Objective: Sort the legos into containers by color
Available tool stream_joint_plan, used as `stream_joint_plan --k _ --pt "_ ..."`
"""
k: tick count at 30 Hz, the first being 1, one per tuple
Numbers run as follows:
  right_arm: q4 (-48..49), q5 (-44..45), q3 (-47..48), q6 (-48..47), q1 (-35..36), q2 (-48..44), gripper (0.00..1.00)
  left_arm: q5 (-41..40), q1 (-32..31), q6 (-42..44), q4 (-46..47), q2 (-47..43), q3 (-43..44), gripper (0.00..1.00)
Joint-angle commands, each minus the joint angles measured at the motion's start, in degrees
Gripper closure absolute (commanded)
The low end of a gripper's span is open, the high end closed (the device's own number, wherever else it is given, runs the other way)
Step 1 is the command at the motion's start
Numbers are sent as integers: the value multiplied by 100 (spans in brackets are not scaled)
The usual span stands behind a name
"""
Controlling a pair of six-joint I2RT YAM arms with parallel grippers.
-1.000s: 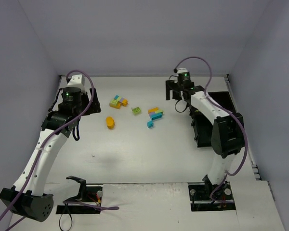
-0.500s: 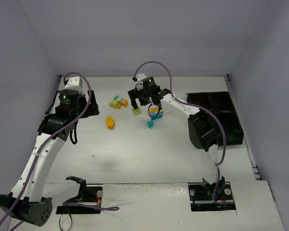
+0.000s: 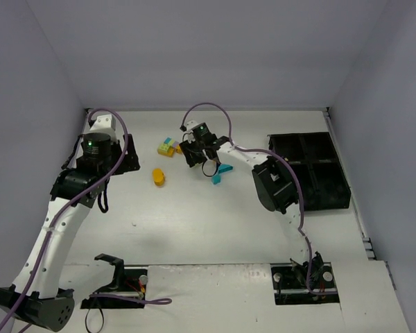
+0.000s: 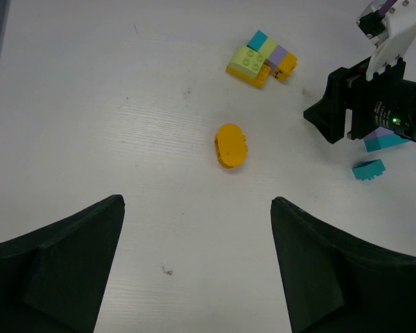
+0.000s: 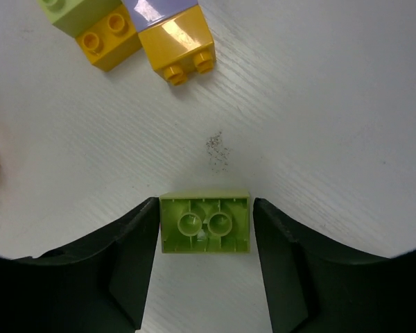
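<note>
The right tool (image 5: 205, 202) is low over the counter (image 3: 208, 222) with its two dark fingers drawn in against the short sides of a lime green brick (image 5: 204, 223), closed on it as far as the wrist view shows; the brick lies studs down, its hollow underside facing the camera, and seems to rest on the counter, not lifted. At 11 o'clock from it, well apart, sits a multicoloured cluster (image 5: 152, 31) of orange, yellow, lime and lavender bricks. From above, an orange rounded piece (image 3: 158, 176) lies at 8 o'clock from this tool, a cyan brick (image 3: 215, 179) near 5 o'clock, and the black tray (image 3: 319, 173) of compartments stands well off at 3 o'clock; nothing can be made out inside it from here. The left tool (image 4: 196, 205) hangs at 9 o'clock over the counter, its fingers spread wide with nothing between them, looking down on the same orange piece. The step in hand looks like the pick of the lime brick, with most bricks unsorted, so the task seems early. The next move calls for a firm squeeze, a straight lift clear of the cluster, then a long carry toward 3 o'clock and a release over one compartment kept for lime green
</note>
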Motion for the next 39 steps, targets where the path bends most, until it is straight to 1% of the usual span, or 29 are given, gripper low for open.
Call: stream_joint_plan --k 1,2,3,5,6,9,12,13,14,15,18,19,22,24,26,27,29,30,33,35,36,38,39 --pt "193 366 260 8 16 -50 49 -115 -40 -21 107 -85 30 20" --pt "193 453 268 8 8 -32 54 -106 -31 -21 107 -76 21 20" --pt "184 480 251 8 8 -41 63 -106 -40 -21 116 -67 12 20" --pt "193 585 225 8 8 -85 72 -98 -40 -21 124 -50 3 20" --pt "193 612 216 8 8 -128 80 -98 -40 -21 125 -41 3 20" --pt "193 787 224 -53 -1 -322 91 -80 -40 -12 186 -15 12 20" --pt "219 1155 128 -53 -115 -734 95 -36 -40 -12 221 38 56 20" --pt "219 1244 58 -53 -185 -996 95 -19 -40 -12 221 73 73 20" --pt "385 1323 -117 -36 -273 -1156 95 -10 -40 -12 239 91 91 20" --pt "395 1437 -223 -10 -508 -1436 95 -10 -40 -12 265 108 109 20" --pt "413 1570 -688 166 -1107 -1902 94 25 -40 -12 370 196 100 20" --pt "404 1936 -1046 340 -1517 -2209 94 8 -49 -4 440 275 100 20" --pt "378 2193 -1409 464 -1933 -2492 93 34 -49 -12 476 354 117 21" --pt "308 2369 -1752 745 -2373 -2730 93 61 -49 -12 502 425 161 20" --pt "298 2326 -2033 1035 -2689 -2906 92 52 -66 -4 546 478 188 20" --pt "298 2248 -2104 1115 -2986 -2941 91 61 -84 -4 564 495 205 20" --pt "264 2090 -2227 1308 -3226 -2924 87 78 -101 5 608 574 232 20" --pt "115 2019 -2236 1361 -3409 -2906 84 78 -110 5 608 592 249 20" --pt "70 1764 -2210 1476 -3595 -2775 81 105 -154 -4 617 662 293 20" --pt "70 1685 -2175 1476 -3613 -2678 73 113 -154 -12 634 688 311 20" --pt "61 1667 -2123 1476 -3613 -2652 66 113 -163 -21 626 697 320 20" --pt "52 1658 -2070 1476 -3613 -2564 58 113 -163 -12 634 706 328 20" --pt "52 1667 -2043 1467 -3622 -2537 48 113 -163 -12 634 706 337 20"
